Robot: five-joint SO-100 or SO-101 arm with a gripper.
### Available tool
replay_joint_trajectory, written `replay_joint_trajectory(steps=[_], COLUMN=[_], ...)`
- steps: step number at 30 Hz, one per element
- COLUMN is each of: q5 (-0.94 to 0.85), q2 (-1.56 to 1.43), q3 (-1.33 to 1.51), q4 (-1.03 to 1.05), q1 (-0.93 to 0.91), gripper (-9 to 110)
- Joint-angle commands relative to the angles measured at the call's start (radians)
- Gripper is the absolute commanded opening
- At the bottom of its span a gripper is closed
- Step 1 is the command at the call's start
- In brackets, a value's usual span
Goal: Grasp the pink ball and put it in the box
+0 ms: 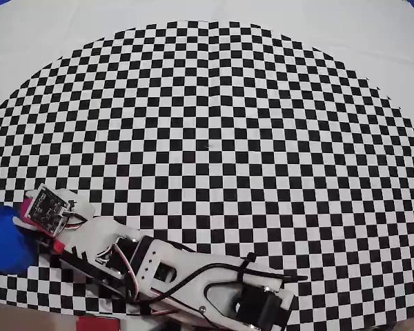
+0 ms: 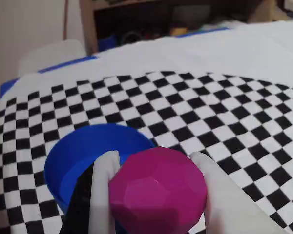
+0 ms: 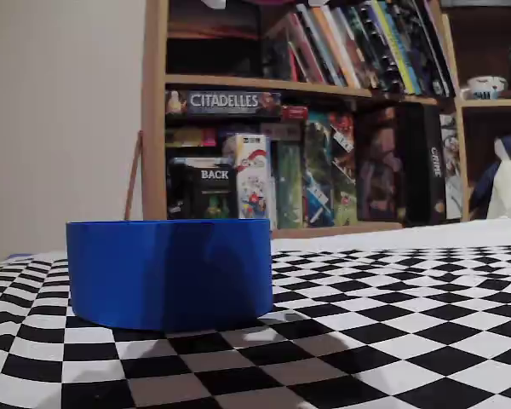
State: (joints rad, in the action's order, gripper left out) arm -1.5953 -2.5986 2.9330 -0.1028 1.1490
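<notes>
In the wrist view the faceted pink ball sits between my gripper's two white fingers, which are shut on it. The ball hangs just over the near rim of the round blue box, a low blue tub on the checkered mat. In the overhead view the box is at the far left edge, with the wrist end of the arm over its right side; the ball is partly hidden there. The fixed view shows the box at table level; only a sliver of pink and white shows at the picture's top edge.
The black-and-white checkered mat covers the table. The arm's white body lies along the bottom edge of the overhead view. A bookshelf with board games stands behind the table.
</notes>
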Motion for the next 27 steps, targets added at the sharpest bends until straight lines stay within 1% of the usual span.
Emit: replay_joint_trajectory(steps=[1,9,27], q5=[0.003,0.005,0.005], q2=[0.023,0.104,0.359], q3=[-0.091,-0.147,-0.314], q4=[-0.003,-0.005,-0.006], q1=[0.025,0.077,0.109], gripper=[0,0,0])
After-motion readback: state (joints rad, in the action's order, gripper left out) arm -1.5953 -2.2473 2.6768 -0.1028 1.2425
